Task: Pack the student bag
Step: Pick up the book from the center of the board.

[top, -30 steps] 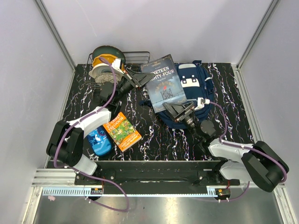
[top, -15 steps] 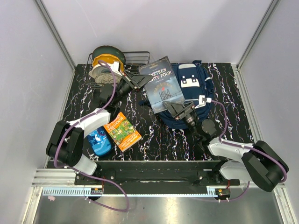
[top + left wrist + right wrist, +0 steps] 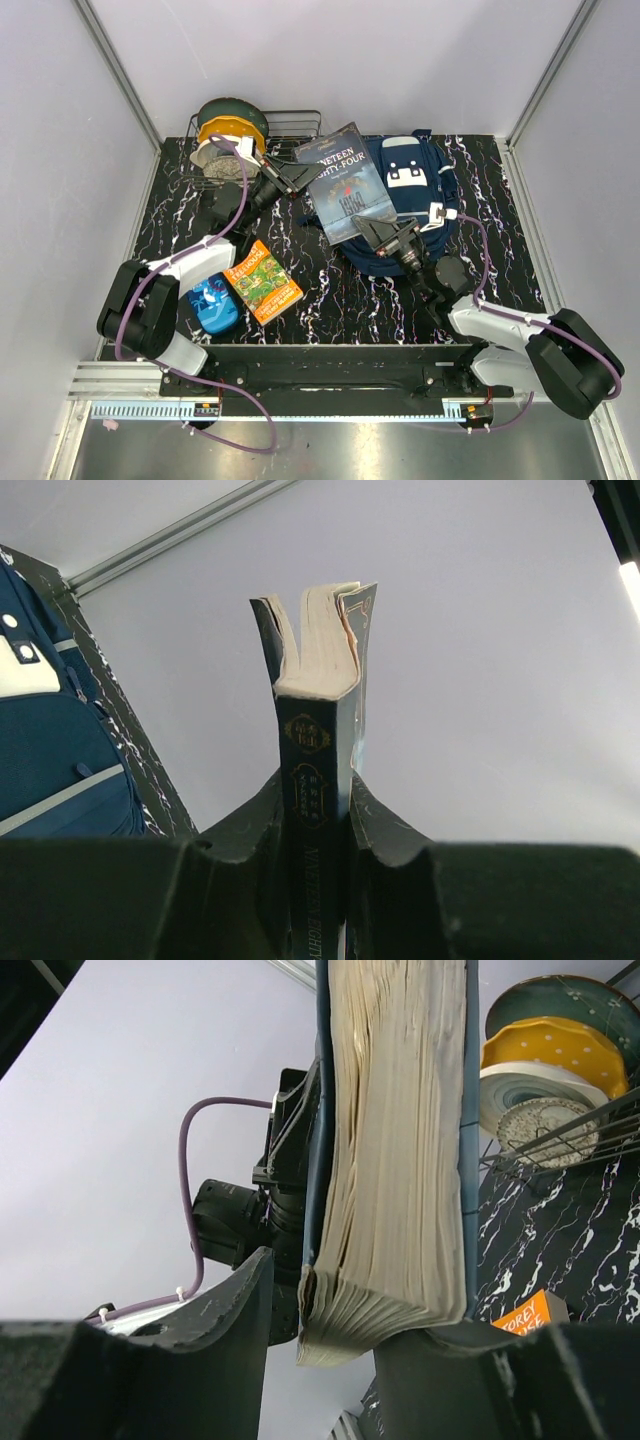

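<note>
The left claw (image 3: 298, 176) is clamped on the book (image 3: 348, 185) at its spine. The right claw (image 3: 386, 232) has its fingers apart around the pages. The student bag (image 3: 434, 190) lies just beyond the right claw, under the book. The rack (image 3: 296, 122) beyond the left claw holds plates (image 3: 225, 140).

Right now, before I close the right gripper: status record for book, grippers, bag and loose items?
book: dark blue, lifted, overlapping the bag in the top view
left gripper: shut on its spine
right gripper: open, jaws astride the page edge
bag: navy, lying on the table
loose items: orange paperback, blue case, by the left arm
</note>
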Robot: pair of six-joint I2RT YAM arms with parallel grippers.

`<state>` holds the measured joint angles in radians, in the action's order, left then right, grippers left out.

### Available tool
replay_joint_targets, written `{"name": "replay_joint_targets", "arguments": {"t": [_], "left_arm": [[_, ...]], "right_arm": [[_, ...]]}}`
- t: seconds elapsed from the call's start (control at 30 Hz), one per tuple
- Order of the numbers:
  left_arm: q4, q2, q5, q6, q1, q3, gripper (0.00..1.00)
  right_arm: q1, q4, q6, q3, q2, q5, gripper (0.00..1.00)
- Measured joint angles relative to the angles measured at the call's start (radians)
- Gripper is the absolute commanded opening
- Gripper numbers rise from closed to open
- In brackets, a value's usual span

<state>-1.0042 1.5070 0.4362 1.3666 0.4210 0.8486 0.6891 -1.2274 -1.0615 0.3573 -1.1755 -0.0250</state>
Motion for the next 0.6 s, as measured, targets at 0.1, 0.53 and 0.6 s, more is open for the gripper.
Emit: {"name": "replay_joint_targets", "arguments": {"t": [0.1, 0.53, 0.6], "left_arm": [[0.0, 0.0, -0.006, 0.0, 0.003, 0.0, 0.0], [-0.027, 0.0, -0.022, 0.004, 0.012, -0.015, 0.56], [-0.031, 0.0, -0.01, -0.003, 0.014, -0.015, 0.99]], "right_arm": [[0.0, 0.001, 0.004, 0.006, 0.0, -0.001, 0.47], [0.0, 0.076, 0.024, 0.016, 0.026, -0.03, 0.0], [0.004, 0.11, 0.033, 0.016, 0.055, -0.039, 0.0]]}}
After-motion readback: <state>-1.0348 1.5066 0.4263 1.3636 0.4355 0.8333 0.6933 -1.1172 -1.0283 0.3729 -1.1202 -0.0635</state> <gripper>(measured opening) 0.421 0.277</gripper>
